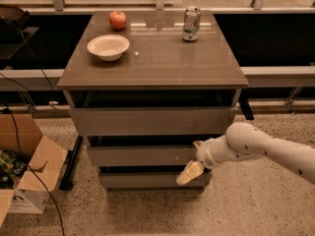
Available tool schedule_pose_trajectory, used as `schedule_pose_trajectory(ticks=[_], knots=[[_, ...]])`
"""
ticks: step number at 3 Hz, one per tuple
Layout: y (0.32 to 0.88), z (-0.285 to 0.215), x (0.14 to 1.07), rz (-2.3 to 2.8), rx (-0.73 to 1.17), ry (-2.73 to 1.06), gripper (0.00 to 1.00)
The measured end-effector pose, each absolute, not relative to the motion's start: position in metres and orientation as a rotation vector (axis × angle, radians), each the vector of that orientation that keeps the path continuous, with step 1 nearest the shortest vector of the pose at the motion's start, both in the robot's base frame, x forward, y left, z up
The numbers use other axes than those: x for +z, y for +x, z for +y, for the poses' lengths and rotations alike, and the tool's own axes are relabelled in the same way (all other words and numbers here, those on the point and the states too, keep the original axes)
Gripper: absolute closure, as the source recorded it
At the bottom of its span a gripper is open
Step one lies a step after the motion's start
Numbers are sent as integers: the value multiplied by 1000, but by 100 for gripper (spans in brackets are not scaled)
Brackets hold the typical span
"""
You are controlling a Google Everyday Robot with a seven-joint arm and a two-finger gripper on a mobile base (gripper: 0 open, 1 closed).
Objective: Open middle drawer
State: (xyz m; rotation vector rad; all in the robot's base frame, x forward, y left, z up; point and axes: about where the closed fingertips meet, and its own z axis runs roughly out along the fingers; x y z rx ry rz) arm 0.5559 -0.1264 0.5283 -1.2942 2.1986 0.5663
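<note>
Speckled floor (246, 205); gripper (190, 173) by middle drawer (142, 156).

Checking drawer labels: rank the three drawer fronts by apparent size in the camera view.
1. top drawer
2. middle drawer
3. bottom drawer, likely farthest from camera
The end effector sits over the bottom drawer's right end.

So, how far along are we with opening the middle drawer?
Done: the gripper is at the cabinet, low by the right end of the middle drawer front. In hand: finding a hold there; contact isn't visible. Left: the whole pull; no inner tray shows, so the drawer looks shut.
</note>
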Motion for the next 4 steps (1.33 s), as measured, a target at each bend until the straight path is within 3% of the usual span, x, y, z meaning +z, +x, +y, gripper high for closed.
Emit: schedule_pose_trajectory(ticks=[4], knots=[[633,-135,468,2182,515,-1167,0]])
